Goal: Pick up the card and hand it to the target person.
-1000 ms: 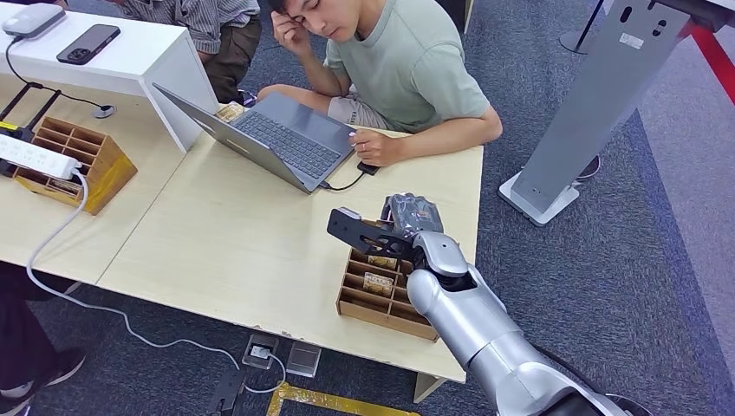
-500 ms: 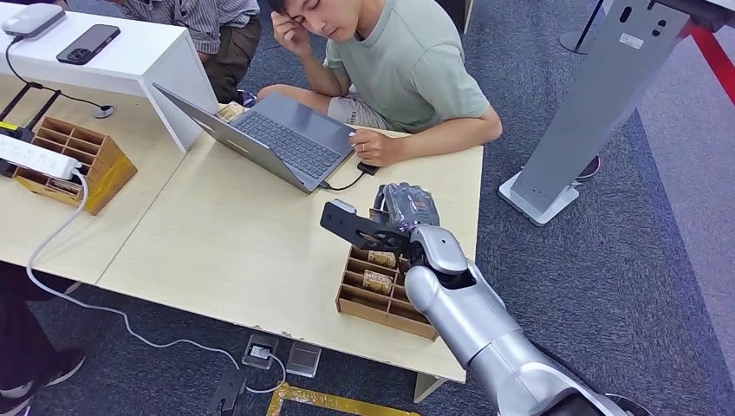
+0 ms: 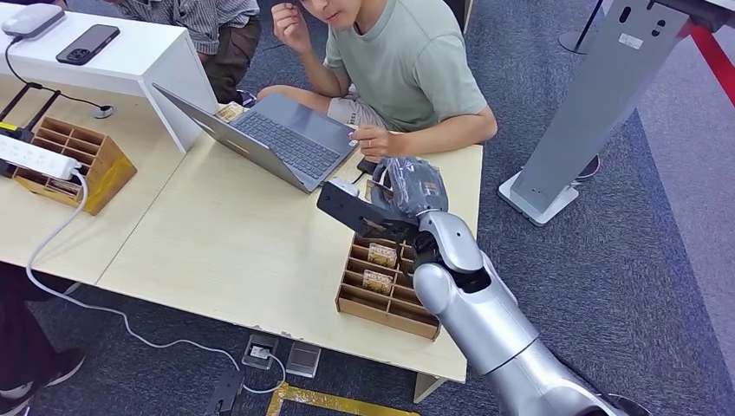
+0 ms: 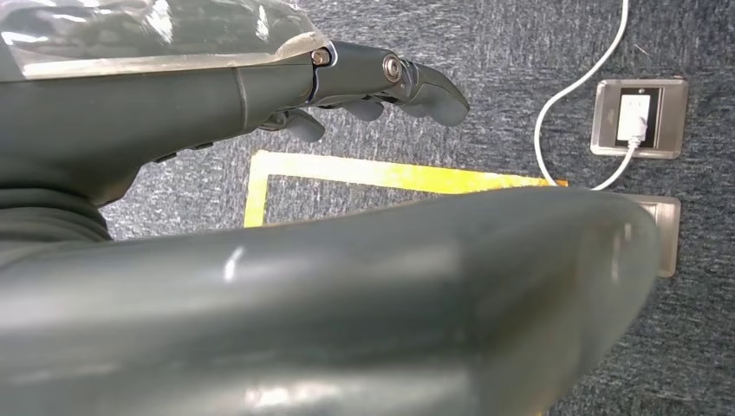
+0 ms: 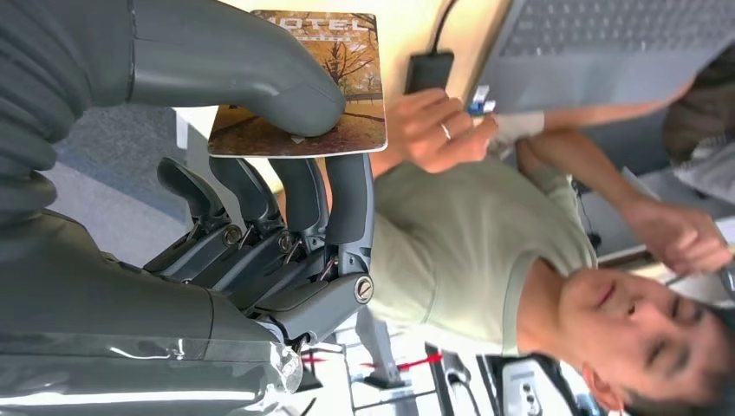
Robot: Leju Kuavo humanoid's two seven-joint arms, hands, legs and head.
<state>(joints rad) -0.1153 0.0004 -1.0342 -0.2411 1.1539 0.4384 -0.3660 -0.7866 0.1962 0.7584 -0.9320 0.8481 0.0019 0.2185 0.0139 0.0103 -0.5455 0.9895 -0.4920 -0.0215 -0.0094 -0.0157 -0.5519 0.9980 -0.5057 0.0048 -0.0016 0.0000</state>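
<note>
My right hand hovers over the far right corner of the table, just short of the seated person in a green T-shirt. In the right wrist view this hand pinches a hotel card printed with an autumn tree between its thumb and its dark fingers. The person's hand lies just beyond the card's far edge, by the laptop corner. Below my forearm stands the wooden card box with several cards in its slots. My left hand hangs over the carpet, fingers loosely extended and holding nothing.
An open grey laptop sits left of my hand, with a cable and a small black adapter beside it. A second wooden box and a power strip lie far left. A grey stand rises beyond the table's right edge.
My right hand has risen from above the card box and moved forward towards the person, carrying the card. The person's hand has shifted a little towards the laptop.
</note>
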